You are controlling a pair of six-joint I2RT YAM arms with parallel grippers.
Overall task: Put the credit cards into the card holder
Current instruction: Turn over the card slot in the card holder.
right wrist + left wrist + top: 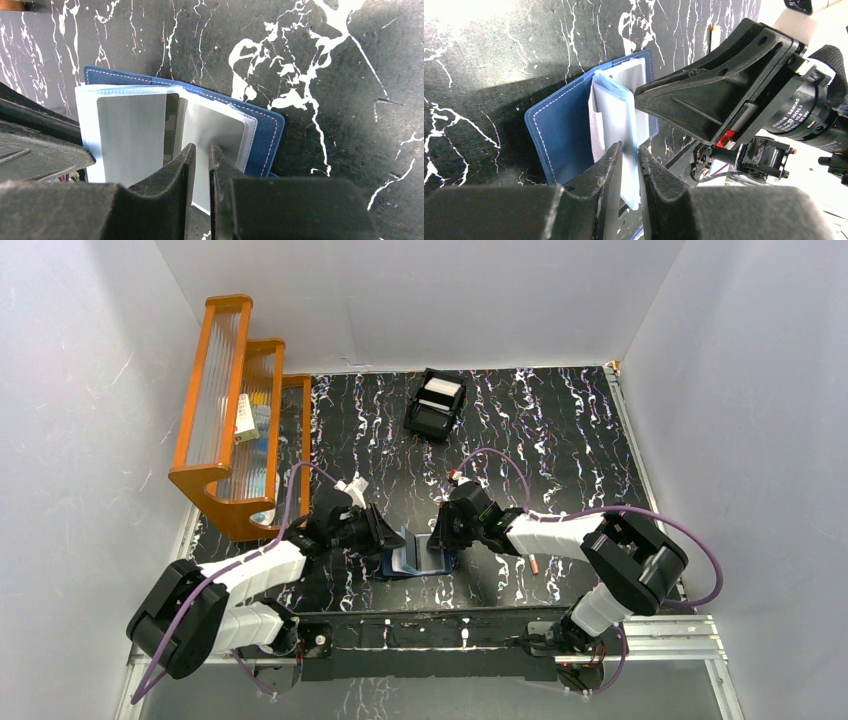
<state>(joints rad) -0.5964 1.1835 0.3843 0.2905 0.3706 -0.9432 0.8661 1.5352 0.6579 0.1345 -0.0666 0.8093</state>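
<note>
The navy card holder (415, 560) stands open on the table between both grippers, blue cover (559, 130) outward and clear sleeves fanned out. My left gripper (629, 152) is shut on the near edge of a pale sleeve page (616, 107). My right gripper (201, 150) is shut on the opposite sleeve page, where a pale grey credit card (220, 130) shows inside. Another pale grey card (130, 135) fills the neighbouring sleeve. In the top view the left gripper (388, 537) and right gripper (437, 537) face each other across the holder.
A black open box (435, 405) with white cards inside lies at the back centre. An orange tiered rack (240, 420) stands at the left. A thin pale stick (537, 565) lies by the right arm. White walls enclose the marbled black table (560, 440).
</note>
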